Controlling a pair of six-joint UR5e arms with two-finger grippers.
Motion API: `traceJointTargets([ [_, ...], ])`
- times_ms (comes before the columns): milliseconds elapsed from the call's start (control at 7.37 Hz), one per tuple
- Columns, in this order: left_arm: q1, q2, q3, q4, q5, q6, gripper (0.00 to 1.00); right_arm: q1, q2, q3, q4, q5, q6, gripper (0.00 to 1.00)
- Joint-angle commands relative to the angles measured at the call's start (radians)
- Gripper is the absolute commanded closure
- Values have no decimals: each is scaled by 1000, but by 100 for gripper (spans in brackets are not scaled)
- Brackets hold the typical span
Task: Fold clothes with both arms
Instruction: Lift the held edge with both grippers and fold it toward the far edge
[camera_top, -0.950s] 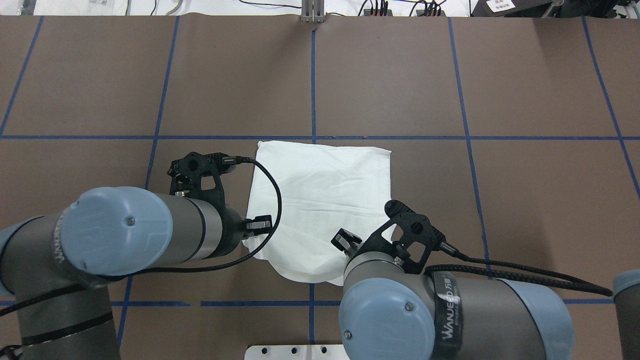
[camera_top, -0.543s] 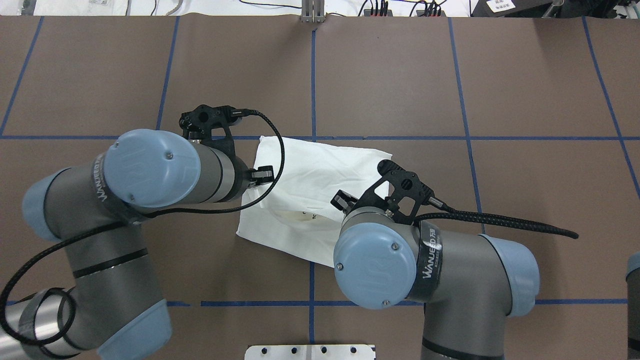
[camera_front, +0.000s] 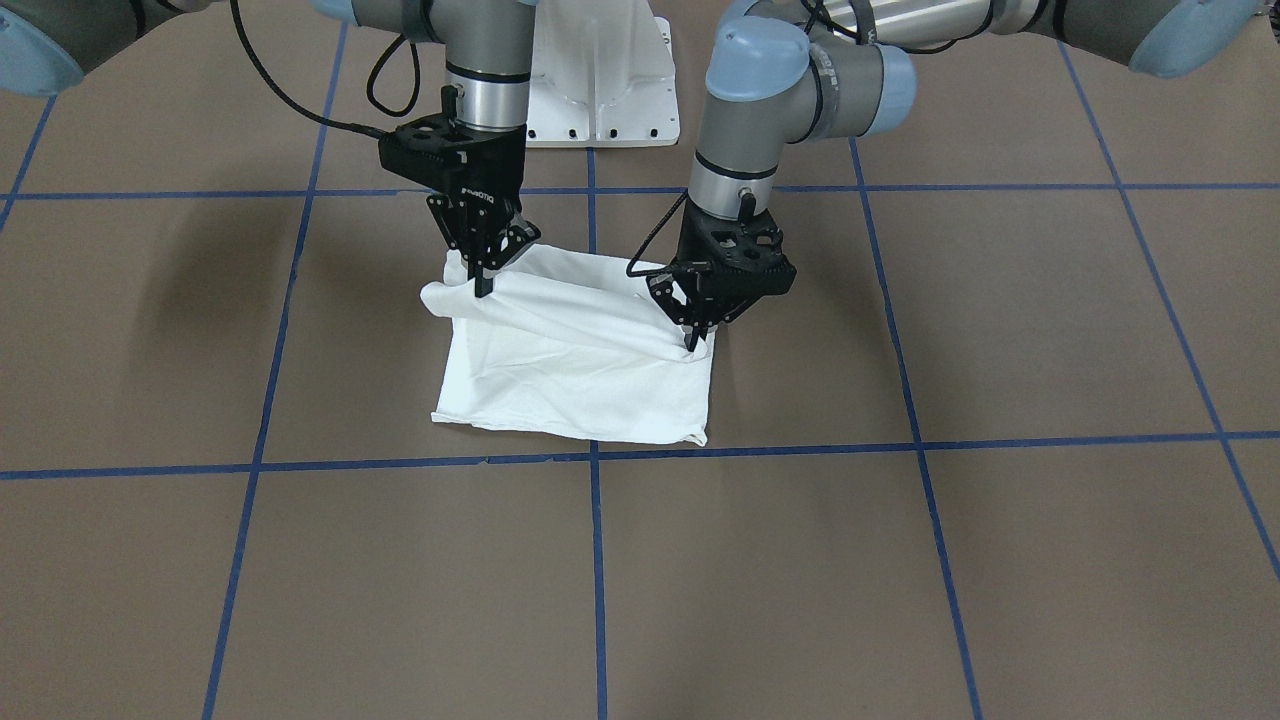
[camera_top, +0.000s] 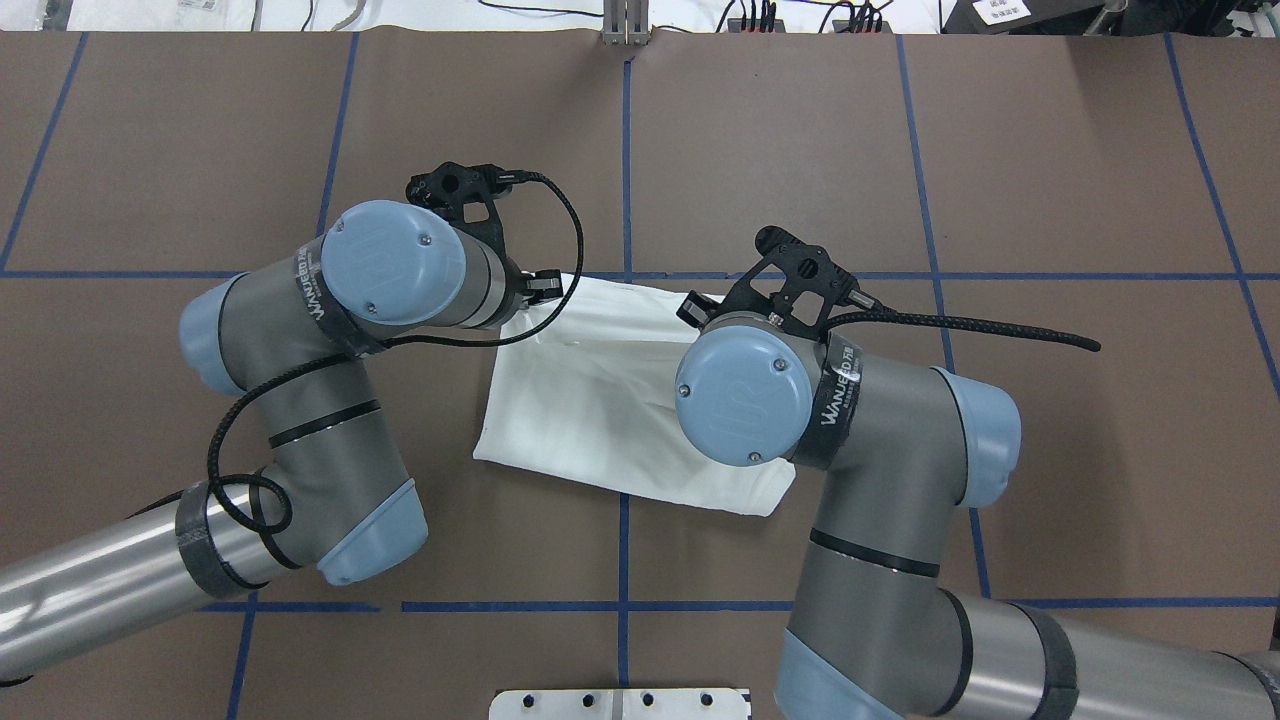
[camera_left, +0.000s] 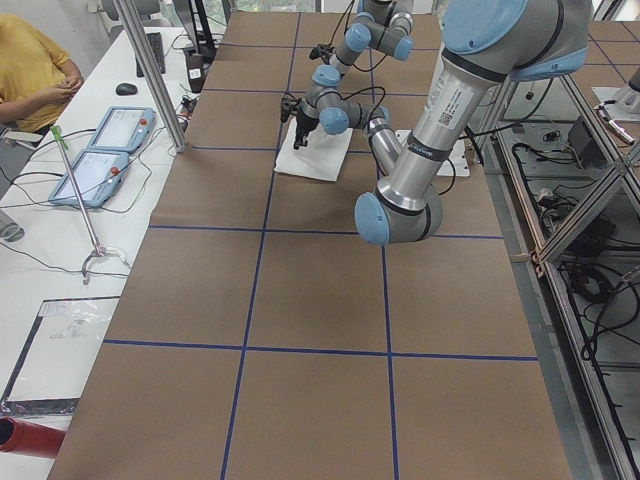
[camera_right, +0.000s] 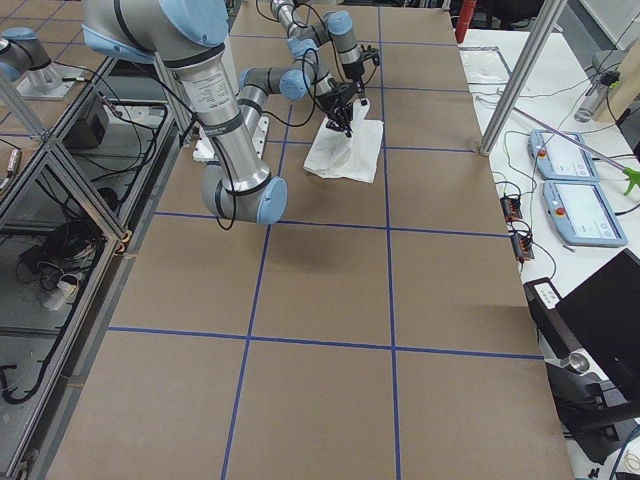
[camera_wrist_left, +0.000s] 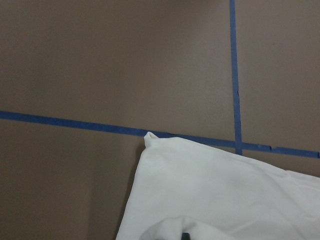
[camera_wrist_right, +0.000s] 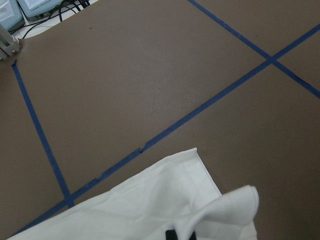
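The white shirt (camera_front: 570, 375) lies folded on the brown table (camera_front: 900, 560), its robot-side edge lifted and curled over. My left gripper (camera_front: 692, 340) is shut on that raised edge at one corner. My right gripper (camera_front: 483, 288) is shut on the raised edge at the other corner. Seen from overhead, the shirt (camera_top: 590, 420) sits between both wrists, which hide the fingertips. The left wrist view shows the shirt (camera_wrist_left: 215, 190) with a far corner at the blue tape. In the right wrist view the shirt (camera_wrist_right: 150, 205) has a pinched fold near the bottom.
Blue tape lines (camera_top: 626, 150) divide the table into squares. The white pedestal base (camera_front: 600, 90) stands behind the shirt on the robot's side. A person (camera_left: 30, 70) sits by two pendants (camera_left: 100, 165) on a side bench. Cables (camera_top: 800, 15) run along the far edge.
Both arms have swung away from the robot, carrying the shirt's near edge up and over toward its far edge. The shirt's outline has shortened and shifted.
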Motion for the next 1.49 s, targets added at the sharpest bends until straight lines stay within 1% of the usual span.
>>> traceJointTargets([
  [0,-3,-20,129,-88,31,8,86,29,31,-223,200,-2,-56,100],
  [136,-3,-15,128,-93,31,26,28,29,42,-272,257,-2,-94,71],
  [272,-5,-13,119,-91,28,72,1,31,48,-273,262,0,-96,61],
  [407,-9,-9,107,-93,25,103,1,35,48,-273,262,0,-99,49],
  [543,-11,-6,102,-93,23,129,1,43,48,-273,259,9,-102,30],
  [679,-11,0,96,-96,23,131,0,47,48,-265,258,38,-140,0],
  [950,-8,51,23,-97,20,132,0,57,44,-233,256,52,-185,0],
  [1086,-3,65,2,-96,20,131,0,58,35,-198,253,56,-202,0],
  [1222,3,63,10,-96,22,131,0,58,18,-170,252,67,-211,0],
  [1358,29,62,26,-94,28,131,0,58,9,-167,252,67,-211,0],
])
